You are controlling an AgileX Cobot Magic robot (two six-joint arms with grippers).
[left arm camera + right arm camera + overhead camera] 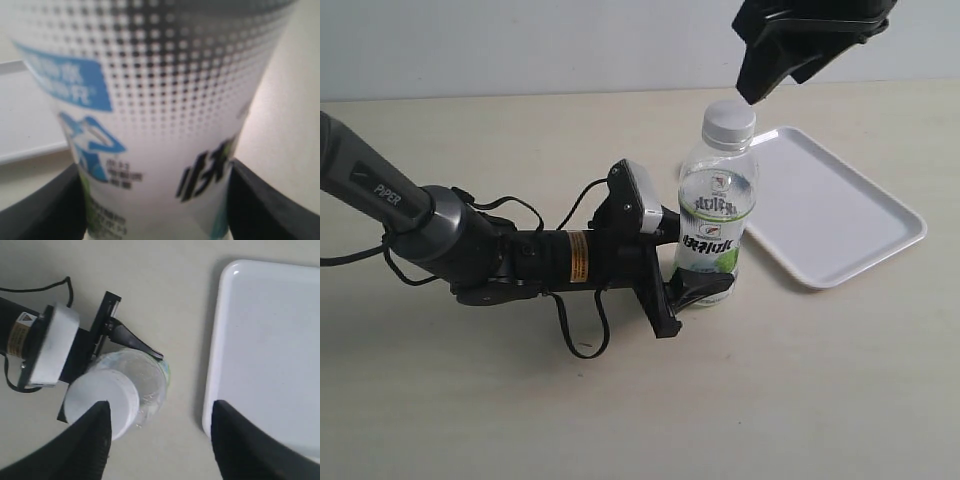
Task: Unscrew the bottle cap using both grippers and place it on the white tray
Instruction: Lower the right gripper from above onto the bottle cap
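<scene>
Cap [730, 120] first: it's white, ribbed, and sitting on the neck of the bottle [716, 215], not off yet. The bottle stands upright on the desk [820, 400], nearer the far edge than the near one, its white-and-green label with dark lettering facing out.

My right gripper [775, 80] hangs just above the cap with its jaws spread. In the right wrist view the two black fingers [90, 445] stand well apart; the cap [102, 400] shows partly behind one of them and there is nothing pinched between them. The gripper is not touching the cap.

My left gripper [710, 262] is down low and pinching the bottle at its lower body. In the left wrist view the label [165, 100] fills the picture, with a black finger pressed against the bottle on each side. Behind that gripper runs the dark grey arm [390, 195] marked "PIPER", lying low toward the desk's left side with black cables [575, 335] looping off it.

The white tray [840, 215] lies flat on the desk just beside the bottle, on my right arm's side, apart from it and turned at an angle to the far edge. Its low rim [212, 390] runs close past the bottle in the right wrist view.
</scene>
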